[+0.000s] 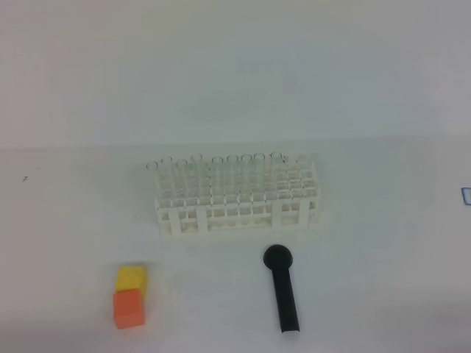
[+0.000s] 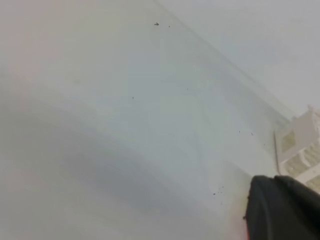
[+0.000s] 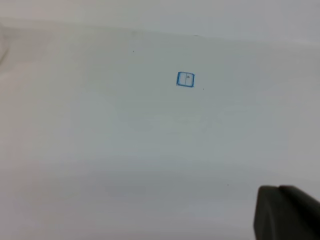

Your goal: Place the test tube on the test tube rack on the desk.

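A white plastic test tube rack (image 1: pixel 237 198) stands on the desk (image 1: pixel 383 279) a little beyond the middle of the high view, a rectangular lattice of small square holes on thin legs. Clear glass tubes (image 1: pixel 221 173) stand upright in its holes, their round open rims showing as faint rings above the top grid; they are so pale against the desk that how many there are cannot be told, nor which one is the task's own tube.

Near the rack, just right of centre, lies a black stick tool (image 1: pixel 283 290) with a matte round head at its far end and a straight handle running toward the near edge. To the near left sit two small cubes touching each other, a yellow cube (image 1: pixel 132 277) farther back and an orange cube (image 1: pixel 128 307) in front (both with soft, dull faces).

The desk is smooth, pale and plain, with a few dark specks. A small blue square mark (image 3: pixel 185 79) shows on it in the right wrist view.

The left gripper (image 2: pixel 282 207) appears only as a dark blunt block at the lower right of its wrist view, its jaws pressed together on nothing, with a corner of the rack just beyond. The right gripper (image 3: pixel 285 212) is a similar dark shape over bare desk, also closed and empty.
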